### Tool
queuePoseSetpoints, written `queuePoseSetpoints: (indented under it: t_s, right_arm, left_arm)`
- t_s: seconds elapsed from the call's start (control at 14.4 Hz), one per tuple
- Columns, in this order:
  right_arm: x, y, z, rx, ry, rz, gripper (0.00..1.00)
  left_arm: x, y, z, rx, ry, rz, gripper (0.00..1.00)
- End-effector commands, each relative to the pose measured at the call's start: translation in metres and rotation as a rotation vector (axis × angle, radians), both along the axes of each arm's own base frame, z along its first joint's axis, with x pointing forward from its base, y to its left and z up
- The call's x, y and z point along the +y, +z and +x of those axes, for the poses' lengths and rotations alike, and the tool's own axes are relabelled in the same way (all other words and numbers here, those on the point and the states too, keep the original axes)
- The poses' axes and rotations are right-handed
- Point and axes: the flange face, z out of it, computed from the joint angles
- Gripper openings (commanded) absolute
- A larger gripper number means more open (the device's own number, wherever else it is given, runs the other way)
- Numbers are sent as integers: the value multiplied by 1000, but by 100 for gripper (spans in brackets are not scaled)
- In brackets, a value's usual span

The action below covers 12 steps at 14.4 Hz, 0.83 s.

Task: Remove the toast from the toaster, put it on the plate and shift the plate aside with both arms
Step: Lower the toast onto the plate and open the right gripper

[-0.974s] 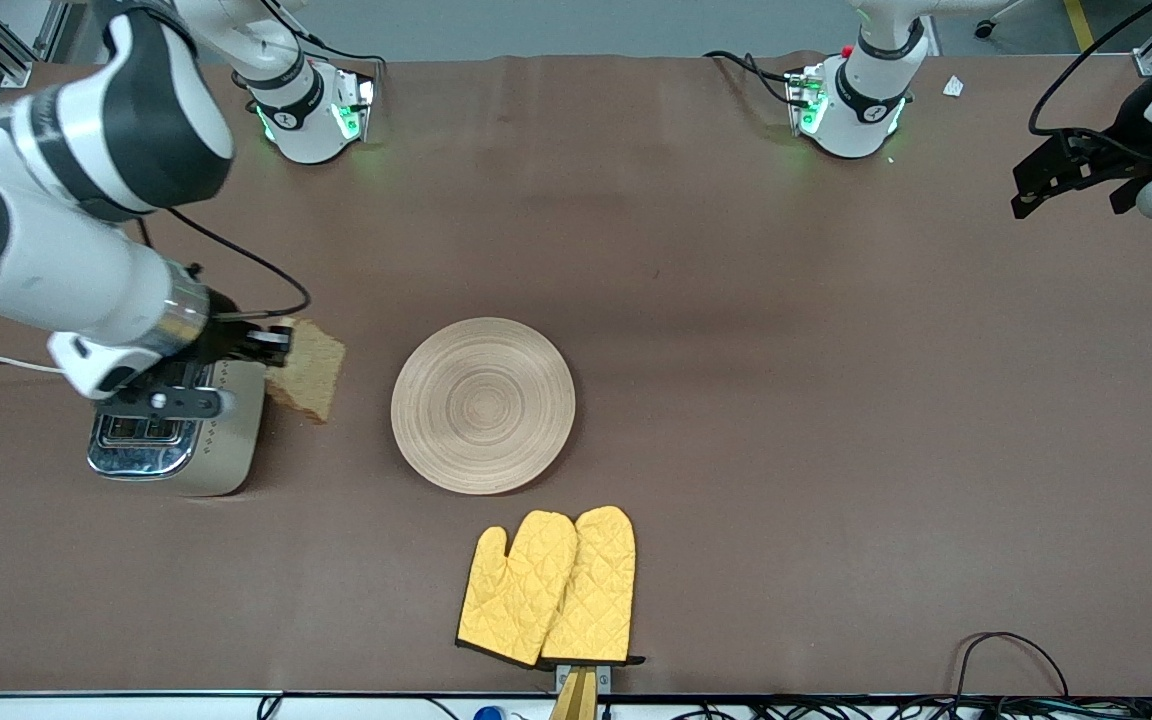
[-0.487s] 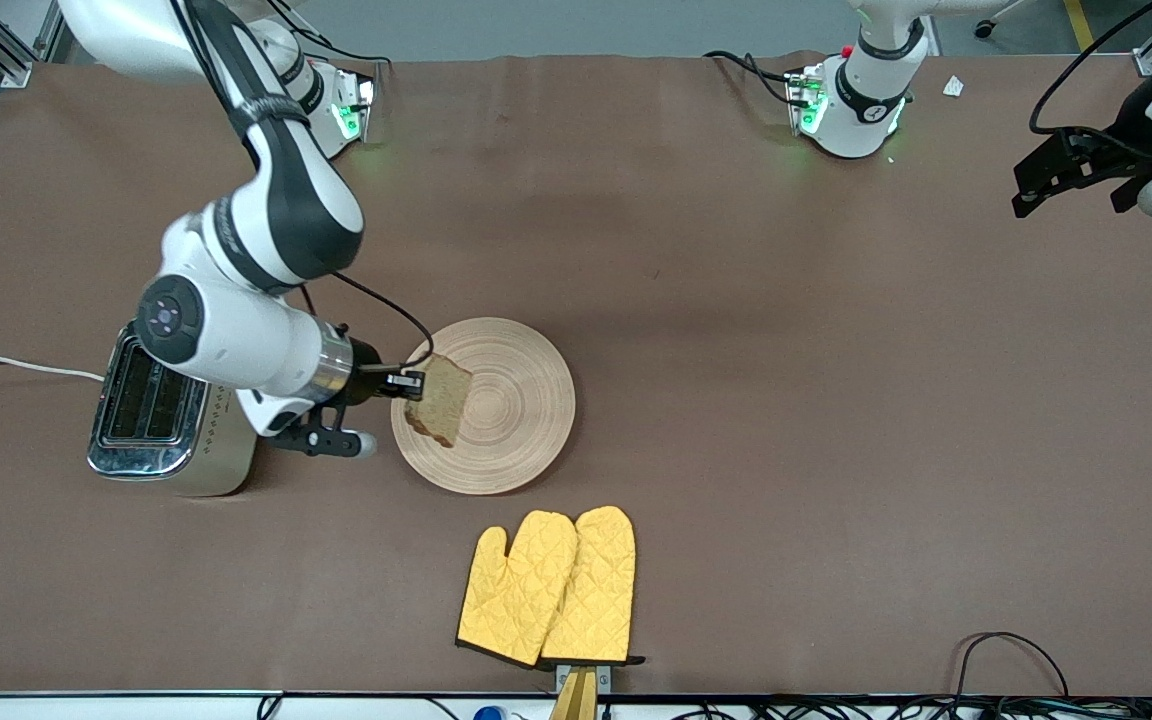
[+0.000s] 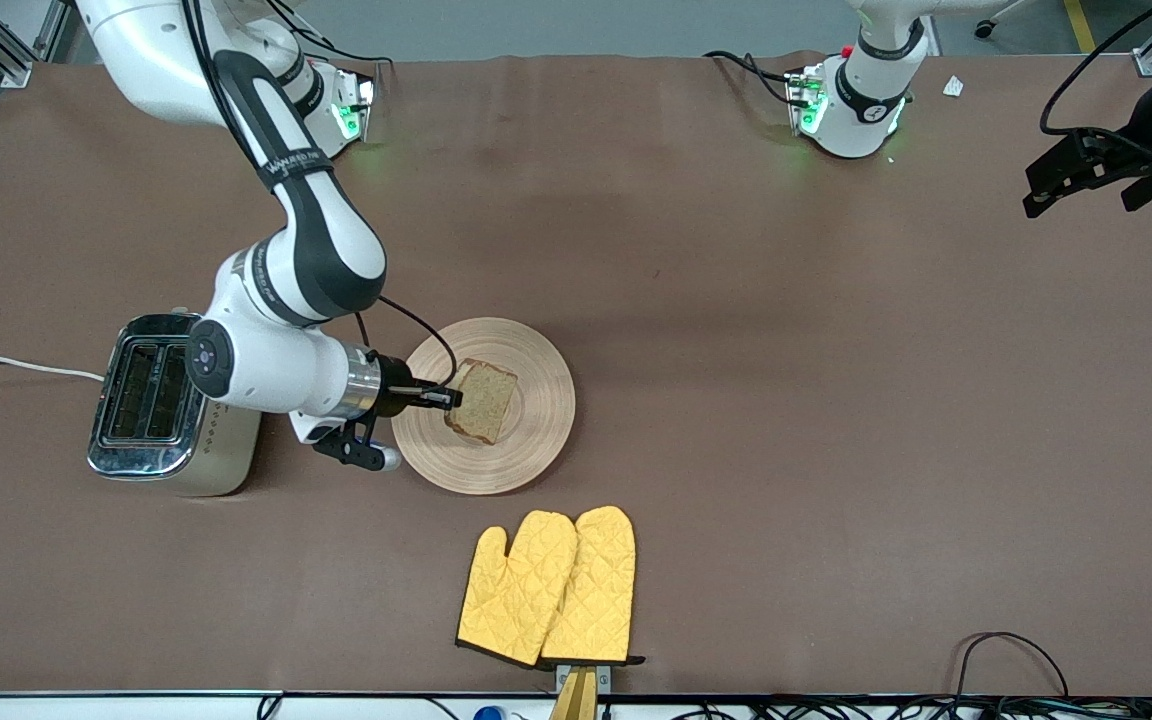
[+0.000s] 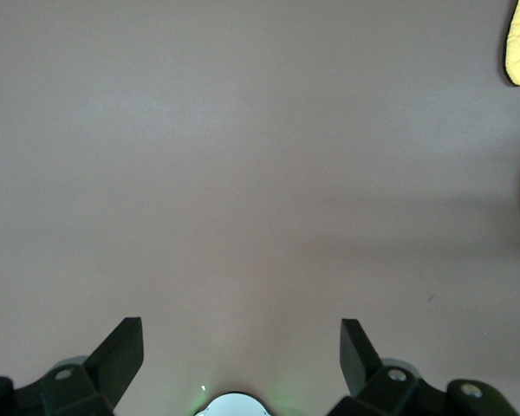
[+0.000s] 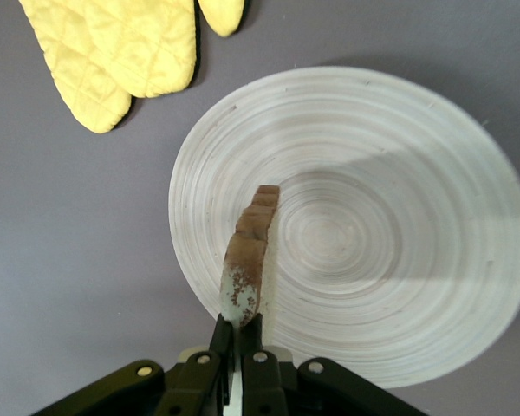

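Wooden plate [image 3: 536, 420] under toast [image 3: 483, 400] edge-pinched, seemingly airborne, in right pincer [image 3: 448, 399].

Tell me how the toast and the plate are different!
The toast is a small, roughly square slice; the plate is round and much wider. The toast is speckled brown with a darker crust; the plate is pale wood with ring grain. The toast is pinched by the right gripper over the plate; the plate lies flat on the table. Both are brownish.
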Motion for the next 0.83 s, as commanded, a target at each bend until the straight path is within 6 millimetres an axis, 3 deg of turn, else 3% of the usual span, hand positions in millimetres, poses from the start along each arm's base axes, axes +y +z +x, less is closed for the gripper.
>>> queuePoseSetpoints:
  t_s: [0.0,0.14,0.35,0.49,0.56,0.77]
  right_arm:
    - [7,-14,-9,18,-30,28,12]
    - [-2,-24,-11,28,-24,23,23]
    - [-12,-31,-12,28,-3,-3,70]
    - [-25,-26,-7,-2,23,-54,86]
    - [-32,-23,-5,-9,27,-78,100]
    - [-73,-7,0,20,31,-139,100]
  left_arm:
    - [3,0,-2,12,-11,11,100]
    - [1,-7,3,27,-14,0,100]
    - [-6,-21,11,60,-19,-67,100]
    - [-4,-29,16,74,-15,-75,100]
    - [-6,-34,19,85,-15,-91,100]
    - [3,-59,36,134,16,-195,100]
